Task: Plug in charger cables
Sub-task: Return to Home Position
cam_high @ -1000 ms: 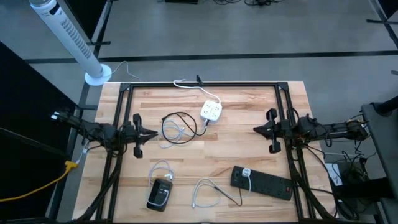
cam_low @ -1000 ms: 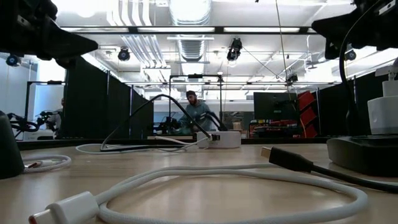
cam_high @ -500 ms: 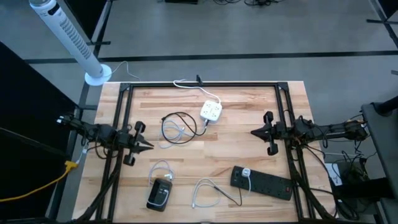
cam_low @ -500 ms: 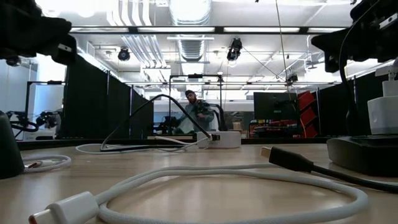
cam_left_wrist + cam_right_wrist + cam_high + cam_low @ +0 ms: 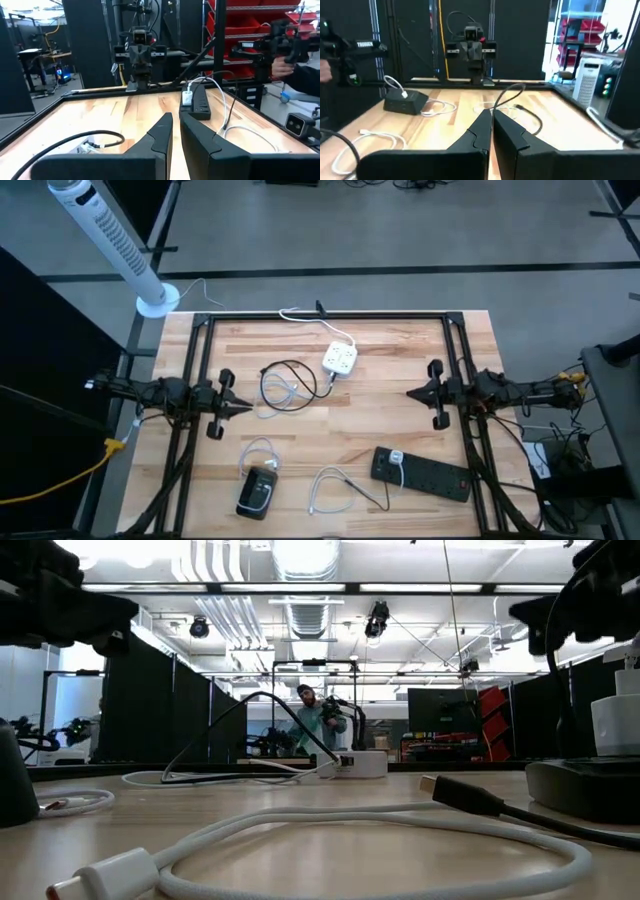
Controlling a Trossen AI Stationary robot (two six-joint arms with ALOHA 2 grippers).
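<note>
The left gripper (image 5: 240,408) and right gripper (image 5: 414,392) face each other from opposite sides of the desk (image 5: 400,350). The fingers (image 5: 160,135) of the left and the fingers (image 5: 482,131) of the right are drawn almost together, holding nothing. The charger cables (image 5: 285,383) lie loose between them: a black coil (image 5: 268,377) reaches the white socket cube (image 5: 340,359), and a white loop (image 5: 330,490) lies beside the black power strip (image 5: 425,473).

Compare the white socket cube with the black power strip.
The socket cube is white and square; the power strip is black and long. The cube sits near the middle; the strip lies slanted toward the right. A black cable enters the cube, a white plug the strip. Both have something plugged in.
</note>
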